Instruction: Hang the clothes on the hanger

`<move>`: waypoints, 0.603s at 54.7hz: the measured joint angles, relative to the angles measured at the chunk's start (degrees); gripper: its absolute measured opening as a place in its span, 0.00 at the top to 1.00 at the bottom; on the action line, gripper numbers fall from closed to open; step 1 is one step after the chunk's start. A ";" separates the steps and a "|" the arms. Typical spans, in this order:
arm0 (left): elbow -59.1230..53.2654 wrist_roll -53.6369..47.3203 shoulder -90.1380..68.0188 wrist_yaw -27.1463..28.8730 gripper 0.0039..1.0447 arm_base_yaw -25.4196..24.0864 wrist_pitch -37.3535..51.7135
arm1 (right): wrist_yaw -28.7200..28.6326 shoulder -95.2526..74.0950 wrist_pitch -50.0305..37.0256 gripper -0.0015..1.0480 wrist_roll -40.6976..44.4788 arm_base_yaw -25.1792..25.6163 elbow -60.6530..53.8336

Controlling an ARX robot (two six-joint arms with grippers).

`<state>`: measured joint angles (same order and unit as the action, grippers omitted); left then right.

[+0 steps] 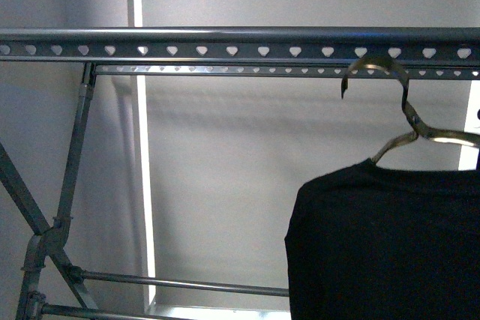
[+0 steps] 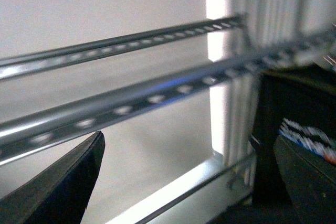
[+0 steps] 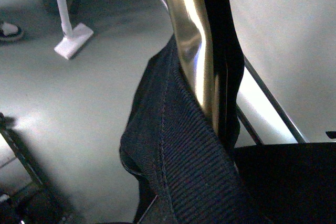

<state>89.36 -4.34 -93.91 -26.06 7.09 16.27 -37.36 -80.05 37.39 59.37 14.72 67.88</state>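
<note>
The hanger is a dark-grey rack whose long rail (image 1: 225, 43) with heart-shaped holes crosses the top of the front view. The clothes, a black T-shirt (image 1: 382, 245), hang at the right on a brass-coloured coat hanger (image 1: 409, 114) whose hook sits just under the rail; I cannot tell whether it rests on it. In the right wrist view the shirt's ribbed collar (image 3: 178, 150) wraps the brass bar (image 3: 191, 35); my right gripper is shut on the clothes, its fingers hidden by cloth. My left gripper (image 2: 189, 182) is open and empty above the rail (image 2: 131, 103), with the shirt's print (image 2: 310, 137) beside it.
The rack's crossed legs (image 1: 45, 237) and low crossbars (image 1: 180, 284) stand at the left. A second punched rail (image 1: 225, 70) runs behind the first. A white wall with a bright vertical strip (image 1: 142, 185) is behind. A white-footed pole (image 3: 73, 40) stands on the grey floor.
</note>
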 joint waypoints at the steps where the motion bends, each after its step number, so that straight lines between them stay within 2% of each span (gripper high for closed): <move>1: 2.08 3.30 -0.63 3.34 0.06 -0.72 -1.90 | -0.52 0.63 -0.37 0.96 -1.05 0.00 -0.17; 2: 5.33 8.00 -1.57 8.44 0.06 -1.66 -5.49 | -1.05 1.51 -1.31 0.96 -2.64 -0.02 -0.55; 4: 9.22 11.87 -2.47 15.06 0.06 -2.91 -10.47 | -1.55 2.62 -2.45 0.96 -4.76 -0.09 -0.81; 7: 12.39 17.03 -2.89 21.90 0.06 -4.48 -14.40 | -1.44 4.07 -4.44 0.96 -8.85 -0.33 -1.01; 12: 13.14 21.44 -2.54 24.81 0.07 -6.36 -15.61 | -0.52 5.07 -6.19 0.96 -14.47 -0.83 -1.05; 14: 11.96 19.26 -0.33 26.18 0.15 -7.10 -20.31 | 0.87 5.46 -7.72 0.96 -19.71 -1.31 -1.03; 16: 7.30 15.61 3.15 26.32 0.22 -7.39 -20.55 | 1.73 5.64 -8.83 0.96 -24.17 -1.66 -0.81; 21: -11.43 8.33 15.87 26.10 0.42 -7.26 -11.91 | 2.38 5.11 -9.07 0.96 -38.21 -2.80 1.44; 26: -27.15 5.97 25.22 26.08 0.61 -7.02 -3.69 | 3.50 3.58 -9.09 0.96 -51.76 -3.85 6.36; 33: -39.43 5.27 29.38 26.08 0.78 -6.99 1.62 | 5.33 1.68 -9.18 0.96 -61.72 -5.03 10.93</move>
<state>49.93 0.93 -64.53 0.01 0.10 17.89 -32.03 -78.37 28.21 -2.35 9.69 78.81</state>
